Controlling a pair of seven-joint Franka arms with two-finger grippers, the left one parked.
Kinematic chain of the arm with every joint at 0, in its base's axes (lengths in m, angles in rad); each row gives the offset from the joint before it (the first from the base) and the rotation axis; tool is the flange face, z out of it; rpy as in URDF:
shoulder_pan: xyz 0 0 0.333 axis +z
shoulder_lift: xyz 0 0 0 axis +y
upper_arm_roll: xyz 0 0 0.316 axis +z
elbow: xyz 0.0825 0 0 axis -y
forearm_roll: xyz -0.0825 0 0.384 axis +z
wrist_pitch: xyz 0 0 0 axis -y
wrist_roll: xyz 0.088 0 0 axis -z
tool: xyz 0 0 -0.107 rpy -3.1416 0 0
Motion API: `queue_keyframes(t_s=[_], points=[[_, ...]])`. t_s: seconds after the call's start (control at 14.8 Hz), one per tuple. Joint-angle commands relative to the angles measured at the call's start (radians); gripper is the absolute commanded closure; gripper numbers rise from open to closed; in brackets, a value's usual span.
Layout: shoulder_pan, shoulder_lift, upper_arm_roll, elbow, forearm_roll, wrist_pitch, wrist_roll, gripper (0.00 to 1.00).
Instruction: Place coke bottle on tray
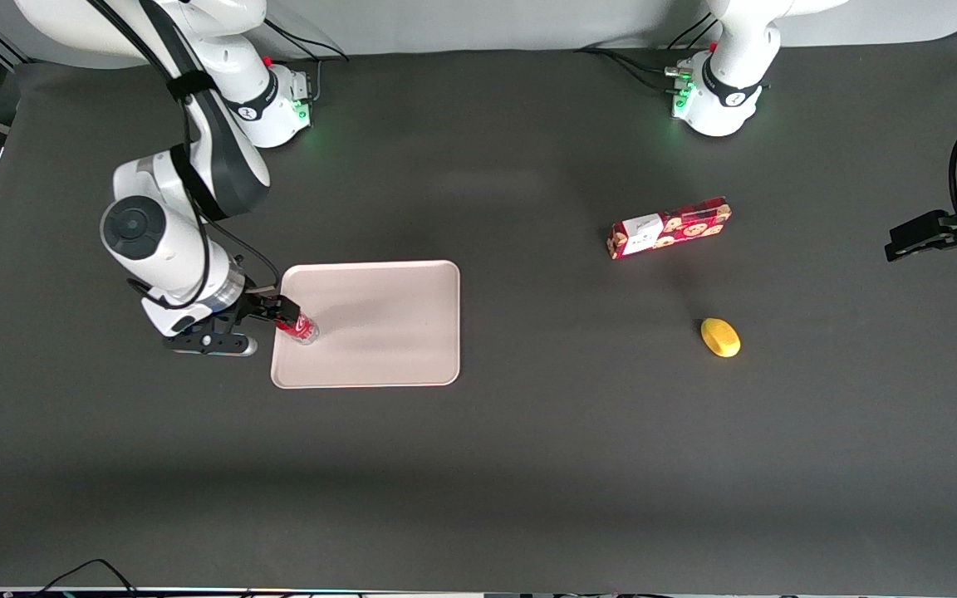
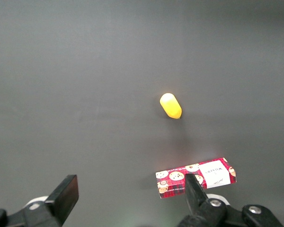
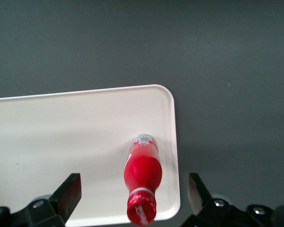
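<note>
The coke bottle (image 1: 299,326), small and red with a red cap, stands on the pale pink tray (image 1: 387,324) close to the tray's edge toward the working arm's end. My right gripper (image 1: 279,311) hangs just over that edge, above the bottle. In the right wrist view the bottle (image 3: 143,177) sits between the two fingers with its cap toward the camera and its base on the tray (image 3: 61,127). The gripper (image 3: 134,182) is open, and both fingers stand well apart from the bottle.
A red cookie box (image 1: 669,227) and a yellow lemon-like object (image 1: 720,337) lie toward the parked arm's end of the table. Both show in the left wrist view, the box (image 2: 195,176) and the yellow object (image 2: 171,105). The table is dark grey.
</note>
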Motion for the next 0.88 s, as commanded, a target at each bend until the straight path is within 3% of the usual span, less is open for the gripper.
queue_keyframes(t_s=[0.0,0.27,0.41,0.54,0.81], points=[[-0.005,-0.035,0.002,0.196,-0.022,-0.214,0.015,0.00],[-0.017,-0.110,-0.006,0.404,-0.019,-0.498,-0.034,0.00],[-0.037,-0.121,-0.047,0.481,-0.016,-0.581,-0.248,0.00],[-0.037,-0.153,-0.125,0.477,0.004,-0.586,-0.330,0.00],[-0.031,-0.269,-0.171,0.300,0.033,-0.510,-0.262,0.00]])
